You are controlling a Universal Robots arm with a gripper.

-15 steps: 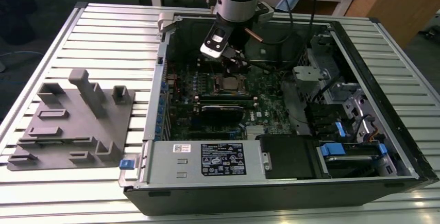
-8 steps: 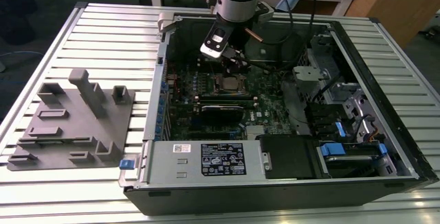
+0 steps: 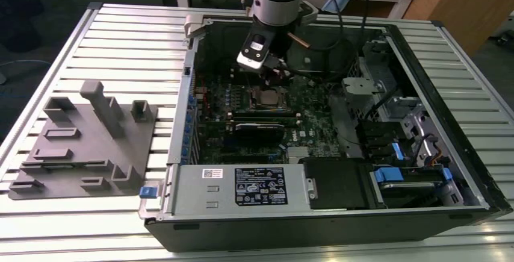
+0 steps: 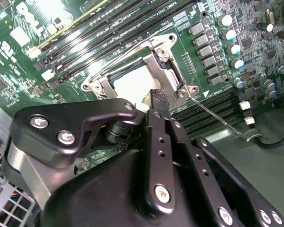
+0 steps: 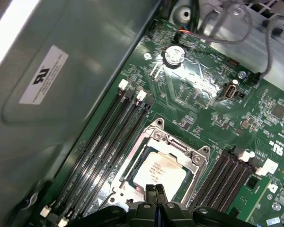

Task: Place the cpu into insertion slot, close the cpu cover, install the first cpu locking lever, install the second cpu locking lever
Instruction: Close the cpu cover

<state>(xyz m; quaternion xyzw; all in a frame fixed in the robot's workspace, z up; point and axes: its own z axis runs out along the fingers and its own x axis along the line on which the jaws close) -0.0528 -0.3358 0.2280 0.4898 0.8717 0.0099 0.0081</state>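
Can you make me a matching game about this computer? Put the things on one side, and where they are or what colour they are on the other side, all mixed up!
Things:
1. chip
2. circuit board
3. grey rack
4. fingers

Clues:
A. green
B. sitting inside the metal frame
C. on the table, outside the computer
D. black and shut together

Right pairs: 1-B, 2-A, 3-C, 4-D.

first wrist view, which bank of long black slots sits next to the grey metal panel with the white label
The bank between the cpu and that panel; the other bank lies across the cpu from it, away from the panel.
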